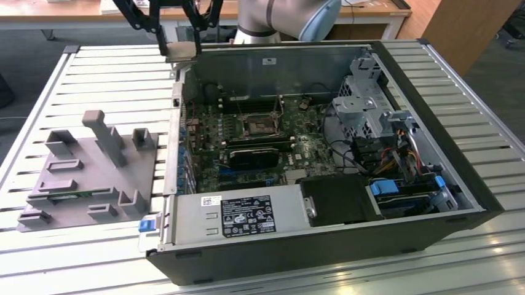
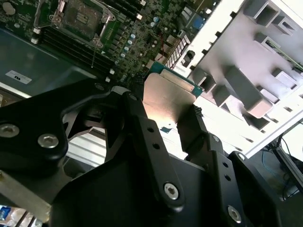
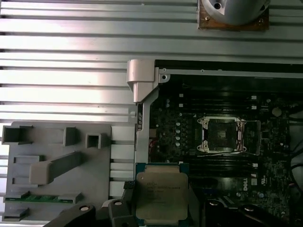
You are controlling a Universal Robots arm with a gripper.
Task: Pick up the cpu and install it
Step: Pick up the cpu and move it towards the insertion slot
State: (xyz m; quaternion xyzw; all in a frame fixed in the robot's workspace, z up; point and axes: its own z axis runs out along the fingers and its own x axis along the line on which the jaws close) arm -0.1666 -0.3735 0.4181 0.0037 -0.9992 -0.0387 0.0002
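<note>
My gripper (image 1: pixel 181 44) hangs high above the far left corner of the open computer case (image 1: pixel 459 184), shut on the cpu (image 1: pixel 182 53). In both wrist views the cpu (image 2: pixel 165 94) (image 3: pixel 161 191) is a flat silver-topped square with a green edge, clamped between the two black fingers (image 2: pixel 142 132). The open motherboard socket (image 1: pixel 260 126) (image 3: pixel 221 135) (image 2: pixel 80 16), with its metal frame, lies inside the case. It sits well below the cpu and off to the exterior view's right of it.
A grey plastic fixture (image 1: pixel 90 178) (image 3: pixel 52 165) with upright blocks sits on the slatted table (image 1: pixel 98 80) at the exterior view's left of the case. Inside the case are a drive cage (image 1: pixel 369 98), cables and a power supply (image 1: pixel 238 215). The arm's base (image 1: pixel 279 18) stands behind the case.
</note>
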